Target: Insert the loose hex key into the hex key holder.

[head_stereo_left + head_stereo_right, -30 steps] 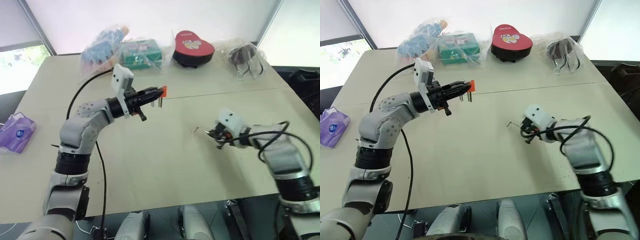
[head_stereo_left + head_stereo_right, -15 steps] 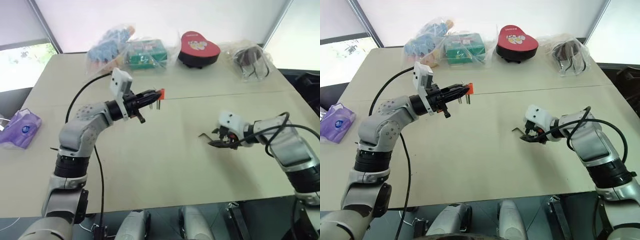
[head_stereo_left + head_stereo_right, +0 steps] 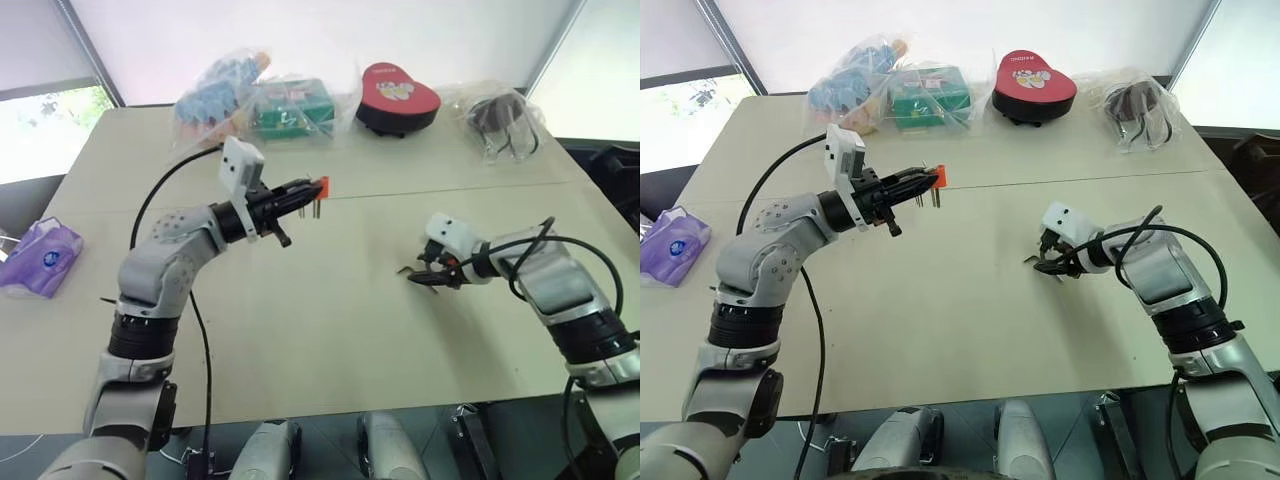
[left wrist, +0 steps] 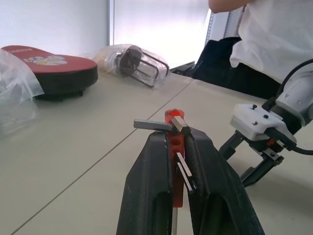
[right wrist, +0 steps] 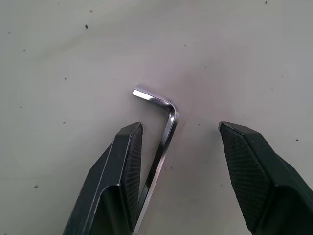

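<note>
Presently the right tool (image 5: 178,161) stands low over the bench (image 3: 330,330) with its two fingers spread apart and nothing pinched. The loose hex key (image 5: 159,147) lies flat on the bench in the gap between those fingers. Its long shank runs just beside the inner face of one finger (image 5: 124,166), whether touching cannot be told, and stands well apart from the other finger (image 5: 254,171). Its short bent end lies just past that nearer fingertip, turned away from the wide side of the gap. From the head views, the key (image 3: 1032,262) shows as a thin sliver at the tips of the right tool (image 3: 1048,265).

The left tool (image 3: 300,190) is raised off the bench, roughly level, its fingers pressed together and pinching the hex key holder (image 4: 174,142). The orange block sits between the two black fingers, its end standing out past their tips. One metal key juts sideways near that end; others hang down from the block. The holder (image 3: 322,186) is well apart from the right tool, above the bench.
</note>
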